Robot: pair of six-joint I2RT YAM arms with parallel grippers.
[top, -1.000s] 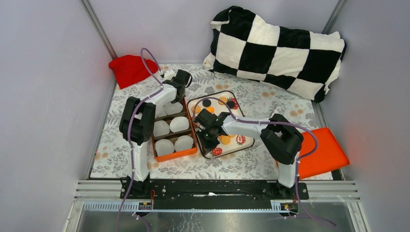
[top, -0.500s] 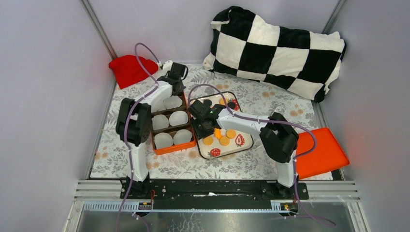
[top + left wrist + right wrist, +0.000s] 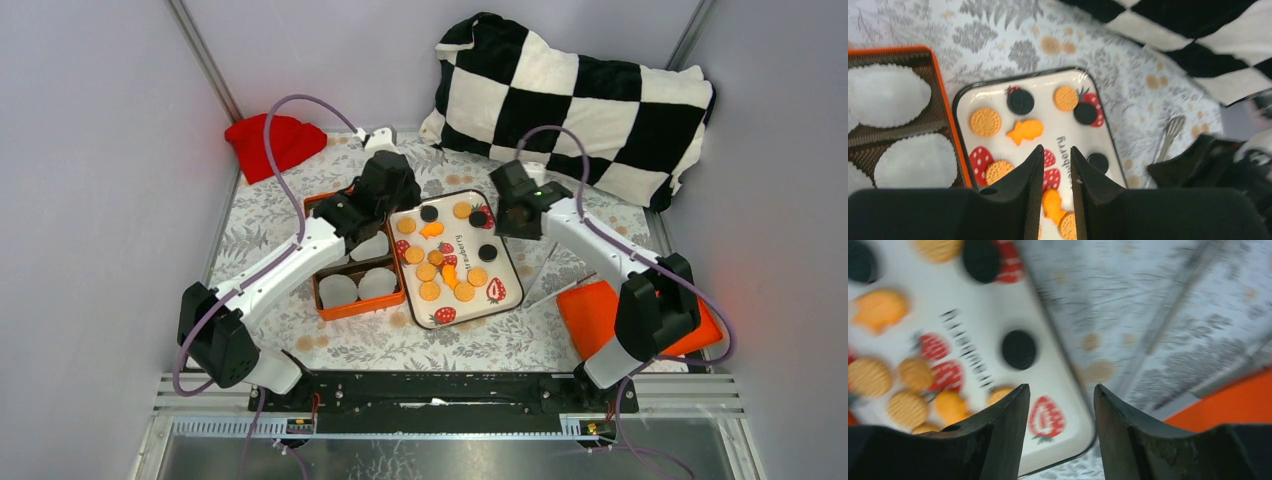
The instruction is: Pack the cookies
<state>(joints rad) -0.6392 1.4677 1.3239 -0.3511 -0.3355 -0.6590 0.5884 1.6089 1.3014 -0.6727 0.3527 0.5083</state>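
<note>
The cookies lie loose on a white strawberry-print tray [image 3: 454, 224]: several golden rounds [image 3: 430, 291], a few black ones [image 3: 487, 252] and orange fish shapes [image 3: 1026, 130]. My left gripper [image 3: 392, 190] hovers over the tray's far left corner, beside the orange box [image 3: 356, 312]. In the left wrist view this gripper [image 3: 1055, 150] is open, with cookies on the tray below the gap. My right gripper [image 3: 508, 214] hangs at the tray's far right edge. In the right wrist view it [image 3: 1059, 390] is open and empty above the tray's right edge.
White paper cups [image 3: 340, 290] fill the orange box left of the tray. A checkered pillow [image 3: 575, 100] lies at the back, a red cloth [image 3: 268, 142] at the back left, an orange board [image 3: 598, 312] at the right. Metal tongs rest right of the tray.
The right gripper has risen from the cookies at the tray's left and swung to its far right edge, and it has opened. The left arm has swung out, and its gripper has opened near the tray's far left corner.
</note>
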